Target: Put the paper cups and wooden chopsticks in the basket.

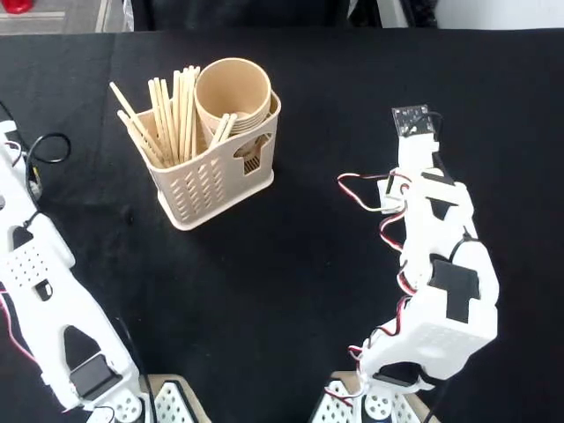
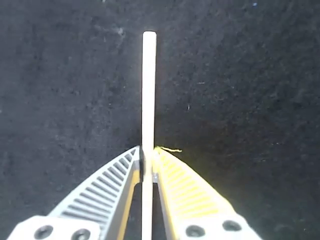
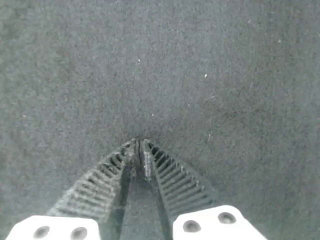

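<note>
At eight o'clock, the left tool pinches one chopstick lengthwise over the black counter, likely so it can be carried. At ten o'clock, the basket holds cups and sticks. At three o'clock, the right tool is closed and empty.
</note>
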`<action>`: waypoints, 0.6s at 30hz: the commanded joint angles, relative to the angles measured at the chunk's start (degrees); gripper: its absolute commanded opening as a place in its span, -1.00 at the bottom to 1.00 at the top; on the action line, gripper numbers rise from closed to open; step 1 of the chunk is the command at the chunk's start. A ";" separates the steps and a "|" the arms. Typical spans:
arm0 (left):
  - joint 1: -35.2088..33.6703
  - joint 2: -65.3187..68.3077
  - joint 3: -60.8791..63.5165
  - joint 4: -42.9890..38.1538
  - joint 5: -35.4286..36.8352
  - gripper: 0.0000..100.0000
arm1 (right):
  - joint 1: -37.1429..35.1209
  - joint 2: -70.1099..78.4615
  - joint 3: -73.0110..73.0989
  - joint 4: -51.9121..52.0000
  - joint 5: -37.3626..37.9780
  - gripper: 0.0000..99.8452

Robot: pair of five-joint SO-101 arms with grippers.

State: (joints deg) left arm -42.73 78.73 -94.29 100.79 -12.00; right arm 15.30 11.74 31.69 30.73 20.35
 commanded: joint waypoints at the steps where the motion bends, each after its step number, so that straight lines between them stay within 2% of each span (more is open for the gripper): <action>1: -2.24 -5.89 -0.66 0.35 2.46 -0.94 | 0.53 -3.38 -0.31 0.09 0.62 -0.97; 7: -4.18 -17.23 5.05 0.35 9.85 -0.94 | 0.44 -3.38 -0.31 0.00 0.62 -0.97; 11: -3.82 -26.29 13.85 0.35 10.73 -0.94 | 0.35 -3.38 -0.31 0.00 0.62 -0.97; 15: -1.98 -40.09 30.99 0.35 10.81 -0.94 | 0.26 -3.38 -0.31 -0.09 0.62 -0.97; 18: 2.24 -55.03 46.46 0.09 8.97 -0.94 | 0.26 -3.38 -0.31 -0.09 0.62 -0.97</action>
State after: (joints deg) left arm -44.31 40.57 -61.32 100.79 -1.54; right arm 15.30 11.74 31.69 30.73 20.35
